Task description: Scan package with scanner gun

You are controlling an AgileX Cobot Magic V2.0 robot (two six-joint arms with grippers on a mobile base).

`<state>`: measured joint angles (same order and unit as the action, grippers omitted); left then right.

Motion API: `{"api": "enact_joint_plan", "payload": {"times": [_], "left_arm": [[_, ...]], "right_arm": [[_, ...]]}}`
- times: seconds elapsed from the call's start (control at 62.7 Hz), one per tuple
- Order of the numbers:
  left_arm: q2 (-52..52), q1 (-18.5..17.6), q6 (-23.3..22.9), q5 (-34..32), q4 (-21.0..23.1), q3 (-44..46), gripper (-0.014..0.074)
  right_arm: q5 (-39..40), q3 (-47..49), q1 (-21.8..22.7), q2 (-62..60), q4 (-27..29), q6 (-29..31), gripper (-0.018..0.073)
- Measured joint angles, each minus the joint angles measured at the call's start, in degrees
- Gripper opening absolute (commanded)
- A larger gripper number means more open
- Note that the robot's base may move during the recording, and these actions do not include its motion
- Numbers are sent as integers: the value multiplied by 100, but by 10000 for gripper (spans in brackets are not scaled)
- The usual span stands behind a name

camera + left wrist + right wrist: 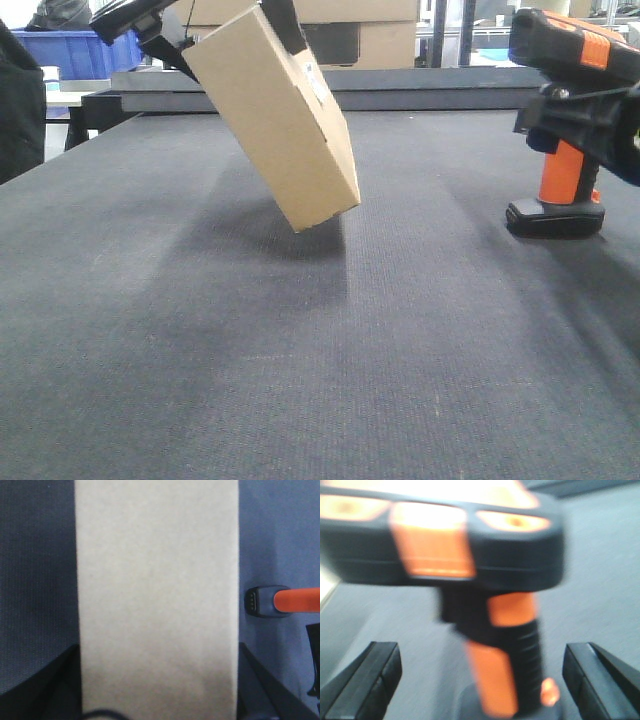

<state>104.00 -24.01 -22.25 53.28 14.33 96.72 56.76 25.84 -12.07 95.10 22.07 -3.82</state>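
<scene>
The left pincer is clenched on the upper end of the package, which is held tilted over the desk at upper centre-left. At far right, the upright scanner gun is straddled by the right pincer, whose fingers are spread wide.

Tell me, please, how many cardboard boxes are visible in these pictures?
2 for sure: the package, held tilted by the left end effector, and a wider box behind the table. Another may lie on that one, partly hidden.
</scene>
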Motion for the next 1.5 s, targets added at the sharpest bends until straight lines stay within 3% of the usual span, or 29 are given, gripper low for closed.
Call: {"api": "enact_joint_plan", "payload": {"times": [0.175,0.766,0.909,1.18,1.324,1.499], "left_arm": [[0,0,0,0,0,0,-111],[0,0,0,-8,0,0,-111],[0,0,0,-8,0,0,-111],[0,0,0,-8,0,0,-111],[0,0,0,-8,21,0,-111],[0,0,0,72,144,0,-111]], "right_arm": [[422,170,0,325,31,-10,568],[503,659,0,643,308,-21,557],[576,659,0,643,308,-21,414],[687,659,0,652,321,-20,-173],[760,659,0,670,321,255,-160],[878,666,0,668,332,1221,-160]]}}
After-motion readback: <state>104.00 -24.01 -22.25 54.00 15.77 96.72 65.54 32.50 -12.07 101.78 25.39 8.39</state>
